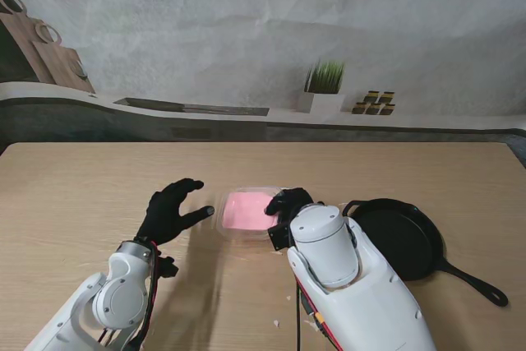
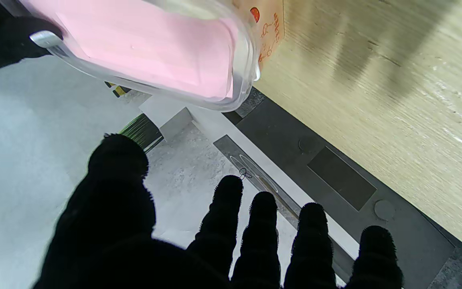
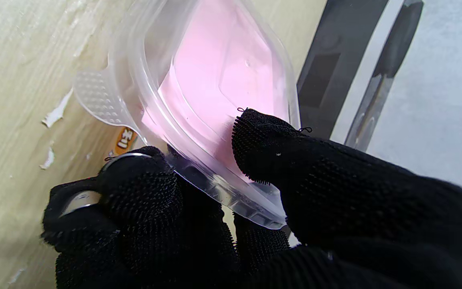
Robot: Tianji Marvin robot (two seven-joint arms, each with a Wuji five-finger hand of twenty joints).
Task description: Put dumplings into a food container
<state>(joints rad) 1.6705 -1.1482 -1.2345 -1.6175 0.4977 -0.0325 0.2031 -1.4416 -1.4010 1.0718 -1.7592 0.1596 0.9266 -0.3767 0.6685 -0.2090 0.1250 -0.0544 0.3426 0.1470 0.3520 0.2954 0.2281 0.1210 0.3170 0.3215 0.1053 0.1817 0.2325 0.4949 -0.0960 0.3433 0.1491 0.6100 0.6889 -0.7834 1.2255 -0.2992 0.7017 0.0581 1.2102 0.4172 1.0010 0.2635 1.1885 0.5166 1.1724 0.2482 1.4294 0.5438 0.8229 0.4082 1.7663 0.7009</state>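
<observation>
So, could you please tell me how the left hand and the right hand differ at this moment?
The right hand is shut on the container, pinching its rim; the left hand holds nothing. The right hand's fingers are curled, while the left hand's fingers are spread apart beside the container. Both wear black gloves.

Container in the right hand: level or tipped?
Tipped. The clear container with its pink bottom is pinched at the rim by the right hand and looks slanted off the table; no dumplings show.
</observation>
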